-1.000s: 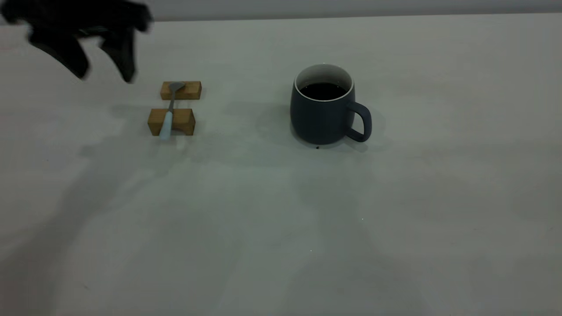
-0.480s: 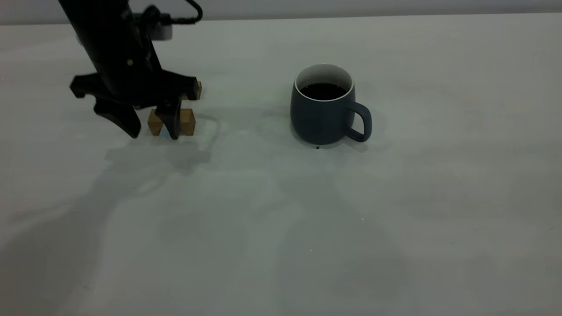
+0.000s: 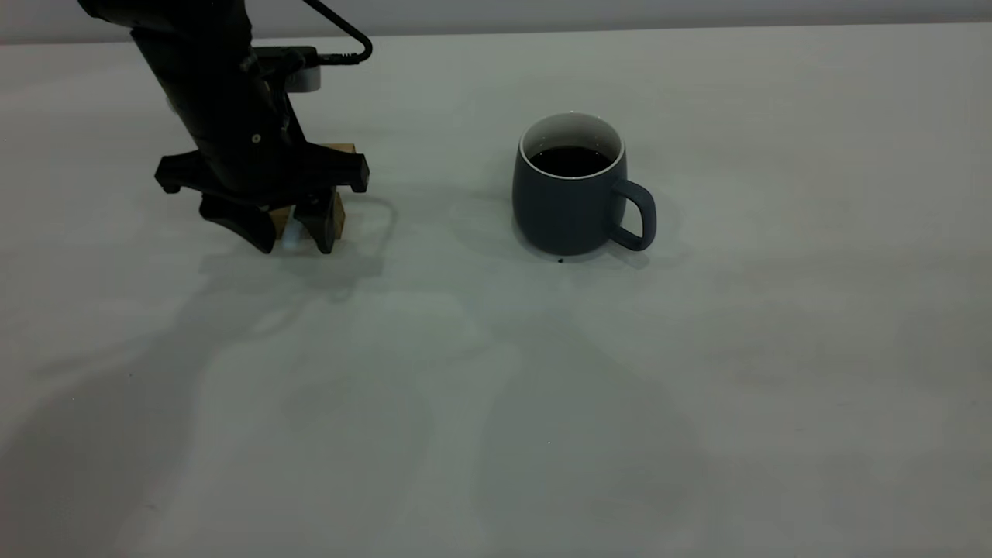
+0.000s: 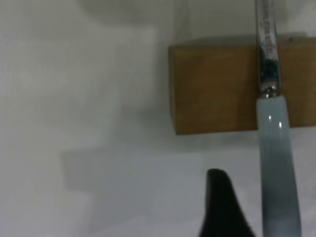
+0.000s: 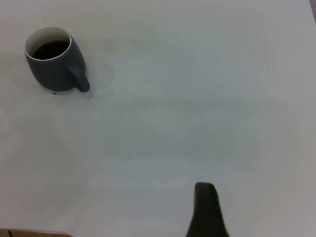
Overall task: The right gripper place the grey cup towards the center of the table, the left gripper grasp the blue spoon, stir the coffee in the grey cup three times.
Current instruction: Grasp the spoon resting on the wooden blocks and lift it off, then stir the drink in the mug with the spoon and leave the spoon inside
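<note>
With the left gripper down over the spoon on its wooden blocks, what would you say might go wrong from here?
1. The left gripper stands open around the blue spoon, whose slim, rounded handle overhangs the near wooden block; closing off-centre may roll it or tip it off.
2. The fingers sit close to that block, so they could nudge or pinch it instead.
3. The grey cup holds coffee fairly high; a hasty stir could splash it.
</note>
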